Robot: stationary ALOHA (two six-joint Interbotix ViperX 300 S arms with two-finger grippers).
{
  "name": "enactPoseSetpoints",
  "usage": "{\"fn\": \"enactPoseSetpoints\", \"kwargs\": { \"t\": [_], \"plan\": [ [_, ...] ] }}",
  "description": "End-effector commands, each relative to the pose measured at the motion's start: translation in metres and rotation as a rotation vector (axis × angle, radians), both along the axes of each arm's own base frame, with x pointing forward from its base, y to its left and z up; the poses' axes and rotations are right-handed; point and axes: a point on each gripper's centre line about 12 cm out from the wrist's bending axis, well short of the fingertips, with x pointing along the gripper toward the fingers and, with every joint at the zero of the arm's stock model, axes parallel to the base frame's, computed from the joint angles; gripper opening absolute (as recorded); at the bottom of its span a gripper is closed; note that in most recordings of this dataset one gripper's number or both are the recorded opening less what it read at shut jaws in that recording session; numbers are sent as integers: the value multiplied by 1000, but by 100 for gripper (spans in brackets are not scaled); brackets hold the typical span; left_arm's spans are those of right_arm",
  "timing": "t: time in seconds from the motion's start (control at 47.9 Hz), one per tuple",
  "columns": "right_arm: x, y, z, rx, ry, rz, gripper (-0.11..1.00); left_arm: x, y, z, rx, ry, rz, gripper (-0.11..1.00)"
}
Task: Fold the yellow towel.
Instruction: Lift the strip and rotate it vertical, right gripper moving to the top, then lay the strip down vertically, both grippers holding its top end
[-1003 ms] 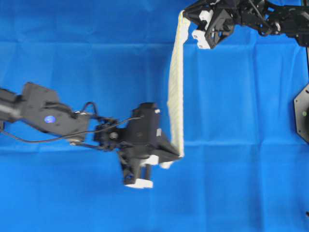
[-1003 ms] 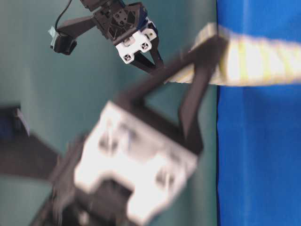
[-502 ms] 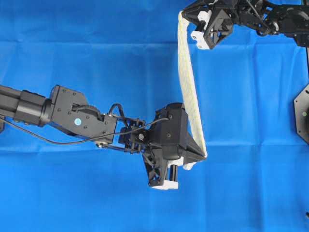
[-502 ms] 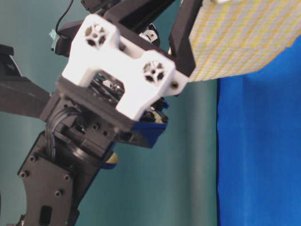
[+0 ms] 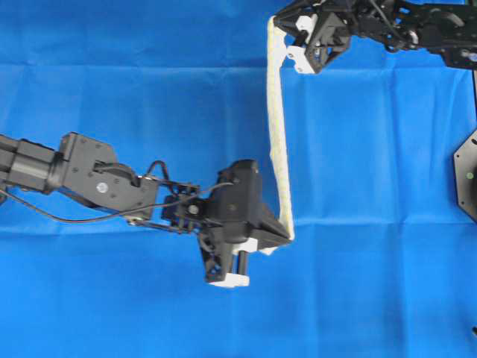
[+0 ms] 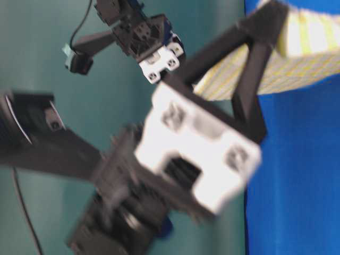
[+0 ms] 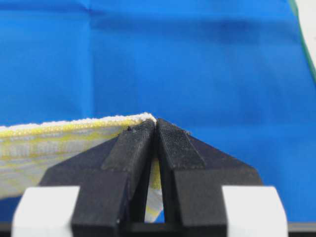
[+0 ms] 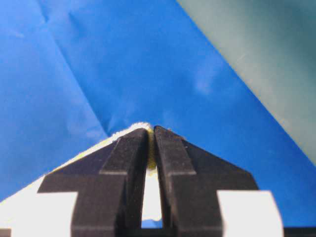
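We held the thin pale yellow-and-white checked towel point(image 5: 279, 142) off the large plain blue cloth point(image 5: 134, 89), stretched between our grippers. The left gripper point(image 5: 287, 236) pinched its near corner with fingers point(image 7: 133, 148) fully closed; the right gripper point(image 5: 277, 24) clamped the far corner likewise. To fold well, we judged both corners should travel level, keeping the edge taut.
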Motion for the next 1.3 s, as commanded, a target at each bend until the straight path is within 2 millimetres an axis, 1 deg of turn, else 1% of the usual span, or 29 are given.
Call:
{"fn": "enactPoseSetpoints", "kwargs": {
  "t": [0.0, 0.23, 0.397, 0.543, 0.711, 0.878, 1.066, 1.108, 1.149, 1.212, 1.254, 1.275],
  "plan": [
    [9, -10, 11, -24, -32, -9, 5, -15, -15, 13, -18, -54, -34, 2],
    [41, -6, -1, -30, -9, 47, 5, -44, -13, -5, -14, -36, -41, 2],
    [59, -1, -8, -34, 1, 81, 5, -57, -13, -11, -19, -32, -44, 2],
    [64, -1, -16, -28, 15, 88, 5, -60, -12, -17, -21, -15, -39, 2],
    [65, 0, -25, -17, 34, 92, 5, -58, -11, -20, -28, -8, -30, 2],
    [67, 2, -30, -12, 44, 98, 5, -56, -6, -28, -24, 12, -17, 2],
    [69, 6, -32, -24, 52, 117, 5, -53, -1, -35, -24, 29, -1, 3],
    [70, 7, -33, -24, 57, 122, 5, -52, 1, -36, -31, 30, 8, 5],
    [71, 8, -32, -26, 53, 125, 5, -51, 3, -36, -41, 34, 18, 10],
    [73, 10, -32, -31, 54, 133, 7, -52, 4, -36, -54, 38, 29, 23],
    [73, 10, -32, -31, 55, 135, 13, -52, 5, -36, -59, 42, 33, 33],
    [73, 10, -32, -32, 55, 135, 19, -53, 5, -36, -58, 43, 33, 39]
  ]
}}
